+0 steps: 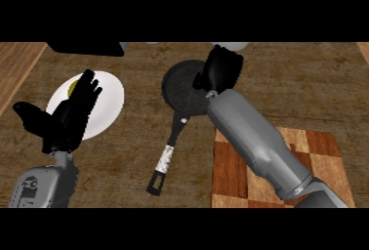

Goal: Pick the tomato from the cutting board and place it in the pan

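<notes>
The dark pan (180,93) lies at the middle of the counter, its black and white handle (166,158) pointing toward me. My right hand (220,68) hovers over the pan's right rim, seen from its back. No tomato shows anywhere; whatever is under that hand is hidden. The checkered wooden cutting board (320,146) sits at the lower right, with my right forearm (263,141) crossing its left part; the visible wood is bare. At the left my left hand (69,114) rests open, fingers up, over a white plate.
A white plate (108,97) with a small yellow item (72,87) at its left edge lies left of the pan. A black object (86,47) sits at the back left. A pale rounded object (234,45) shows at the back, behind my right hand.
</notes>
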### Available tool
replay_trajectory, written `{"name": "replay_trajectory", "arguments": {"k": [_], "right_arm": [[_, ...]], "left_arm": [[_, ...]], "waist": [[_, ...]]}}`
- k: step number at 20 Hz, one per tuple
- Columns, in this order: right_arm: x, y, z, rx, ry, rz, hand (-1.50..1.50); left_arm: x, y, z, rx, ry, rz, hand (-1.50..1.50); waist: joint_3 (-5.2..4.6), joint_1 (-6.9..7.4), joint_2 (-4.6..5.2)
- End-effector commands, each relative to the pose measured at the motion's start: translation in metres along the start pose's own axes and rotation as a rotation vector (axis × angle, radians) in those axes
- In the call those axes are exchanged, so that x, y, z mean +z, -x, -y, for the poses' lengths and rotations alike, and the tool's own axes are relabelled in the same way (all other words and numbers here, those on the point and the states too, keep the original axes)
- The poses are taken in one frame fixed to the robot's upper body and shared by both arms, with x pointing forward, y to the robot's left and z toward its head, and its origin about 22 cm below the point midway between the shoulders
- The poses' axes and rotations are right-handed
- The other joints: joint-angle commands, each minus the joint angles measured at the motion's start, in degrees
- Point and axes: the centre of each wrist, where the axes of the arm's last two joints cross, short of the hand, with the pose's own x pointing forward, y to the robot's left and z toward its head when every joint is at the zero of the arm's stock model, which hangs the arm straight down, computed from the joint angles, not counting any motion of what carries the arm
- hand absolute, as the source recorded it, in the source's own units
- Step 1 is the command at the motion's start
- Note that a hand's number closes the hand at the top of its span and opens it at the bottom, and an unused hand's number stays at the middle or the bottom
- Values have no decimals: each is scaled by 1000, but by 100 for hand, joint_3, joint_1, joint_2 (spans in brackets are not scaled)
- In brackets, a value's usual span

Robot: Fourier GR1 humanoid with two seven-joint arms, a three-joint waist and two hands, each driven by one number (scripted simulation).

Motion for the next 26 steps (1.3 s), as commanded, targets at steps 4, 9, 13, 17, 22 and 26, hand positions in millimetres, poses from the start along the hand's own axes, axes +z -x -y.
{"name": "replay_trajectory", "arguments": {"k": [4, 9, 13, 17, 22, 26], "right_arm": [[-5, 31, -32, -121, -95, -332, -150], [-3, 51, -51, -195, -180, -330, -150], [-3, 46, -48, -296, -104, -267, -150], [0, 46, -40, -535, 45, -261, -150], [18, 57, -37, -749, 77, -318, -150], [51, 69, -34, -872, 75, -273, -150]], "left_arm": [[-8, -8, 2, 7, 0, 17, 0], [12, -1, 0, -5, 10, -4, 0], [4, -2, 2, 8, -6, 5, 0], [-1, -1, 6, -1, -18, -5, 0], [7, 5, -24, 14, -48, -11, 0], [12, 4, -27, 14, -71, -36, 0]], "waist": [[7, 46, 44], [9, 19, -22], [7, -44, -27], [15, -172, -48], [10, -314, -126], [8, -456, -170]]}}
